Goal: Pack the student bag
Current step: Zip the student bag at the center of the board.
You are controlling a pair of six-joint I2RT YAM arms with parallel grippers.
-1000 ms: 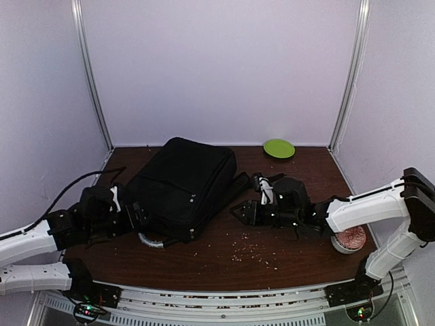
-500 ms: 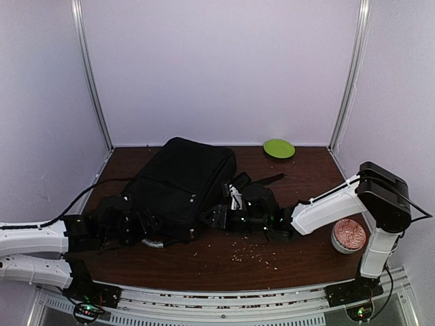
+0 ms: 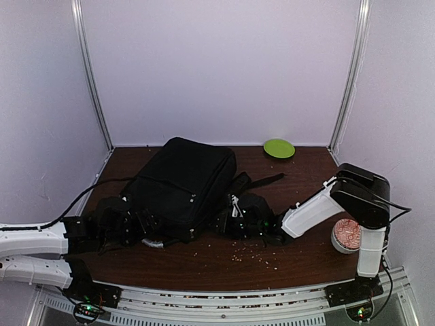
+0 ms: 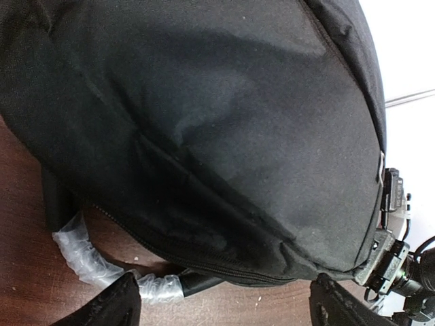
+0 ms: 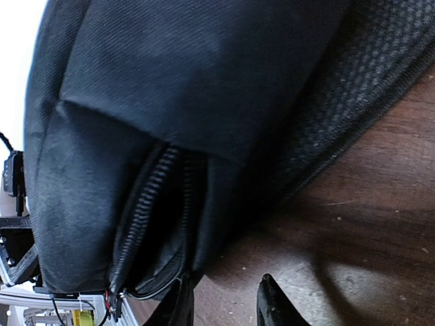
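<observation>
Presently the student bag is noted flat on the worktop, flanked by the left tool, spread wide, and the right tool, narrow and empty; its zipper is best approached squarely.

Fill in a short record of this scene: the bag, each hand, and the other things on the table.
Bag: student bag lying flat, mid-table.
Left hand: wide open at the bag's near-left end, gripping nothing.
Right hand: fingers slightly apart beside the bag's near-right corner, nothing between them.
Also there: green plate at the back; round tub at the right; crumbs near the front.
</observation>
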